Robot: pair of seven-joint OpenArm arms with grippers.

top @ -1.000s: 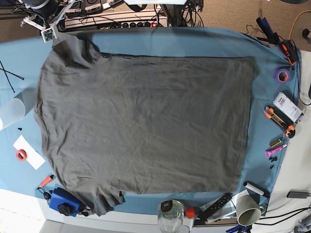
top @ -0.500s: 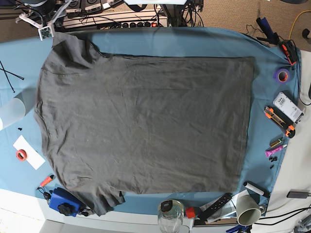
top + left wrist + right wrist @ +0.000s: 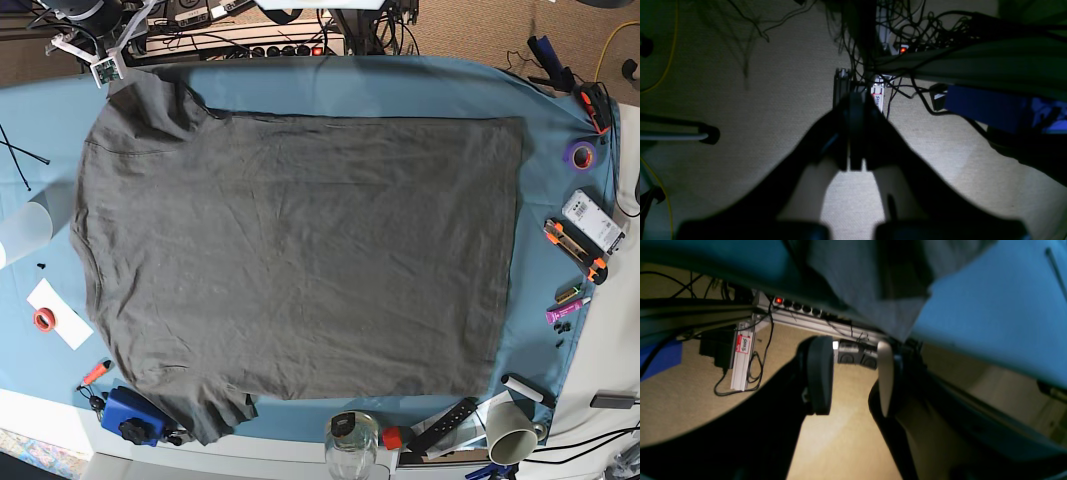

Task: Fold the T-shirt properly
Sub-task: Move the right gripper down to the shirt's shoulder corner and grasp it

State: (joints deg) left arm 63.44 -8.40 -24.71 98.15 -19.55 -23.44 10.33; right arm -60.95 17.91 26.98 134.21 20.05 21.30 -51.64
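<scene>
The dark charcoal T-shirt [image 3: 300,250] lies spread flat on the blue table cloth [image 3: 400,85], collar end at the left, hem at the right. One sleeve [image 3: 150,100] points to the far left corner, the other [image 3: 215,415] to the near edge. My right gripper [image 3: 85,55] hangs open and empty just beyond the table's far left corner. In the right wrist view it [image 3: 853,376] is over the floor, with the sleeve's edge [image 3: 873,283] hanging just above it. My left gripper [image 3: 855,100] is shut and empty over the floor, out of the base view.
A clear plastic cup [image 3: 20,230], a red tape ring [image 3: 44,319] and a blue box [image 3: 130,415] lie along the left. A glass jar [image 3: 350,440] and a paper cup [image 3: 510,432] stand at the near edge. Tools and purple tape [image 3: 582,153] line the right edge. Cables and a power strip [image 3: 800,305] lie behind the table.
My right gripper has shifted slightly near the far left corner, first outward and then back. The T-shirt has not moved.
</scene>
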